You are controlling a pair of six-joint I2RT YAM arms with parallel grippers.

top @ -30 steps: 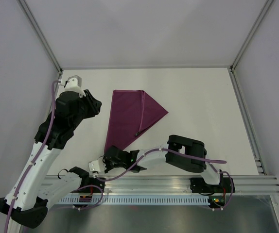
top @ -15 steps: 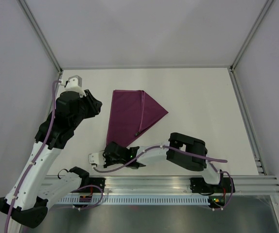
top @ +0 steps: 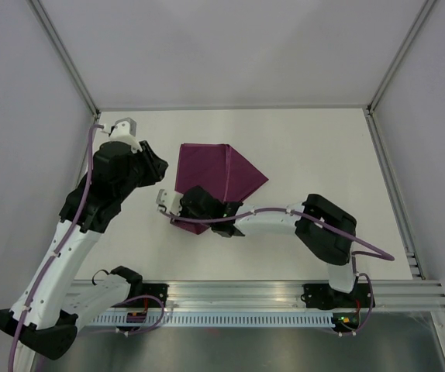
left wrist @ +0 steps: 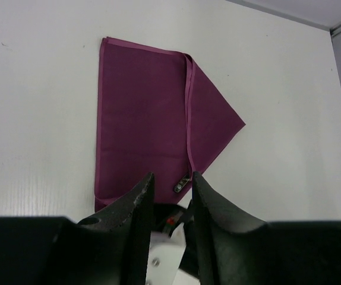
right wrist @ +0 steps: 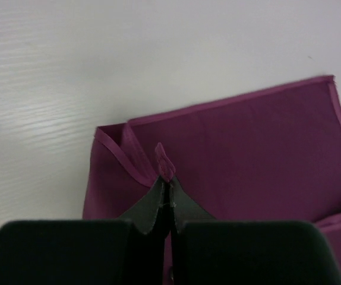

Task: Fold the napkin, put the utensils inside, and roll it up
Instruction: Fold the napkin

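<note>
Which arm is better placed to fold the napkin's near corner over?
The right: the right gripper is shut on the near corner of the napkin. The left gripper hangs open off to the side, holding nothing.

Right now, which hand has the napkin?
The right hand: it is shut on a hemmed corner of the napkin. The left hand hangs apart at the cloth's left side, fingers parted, holding nothing.

The white table (top: 308,155) bears a folded magenta napkin (top: 207,167).
</note>
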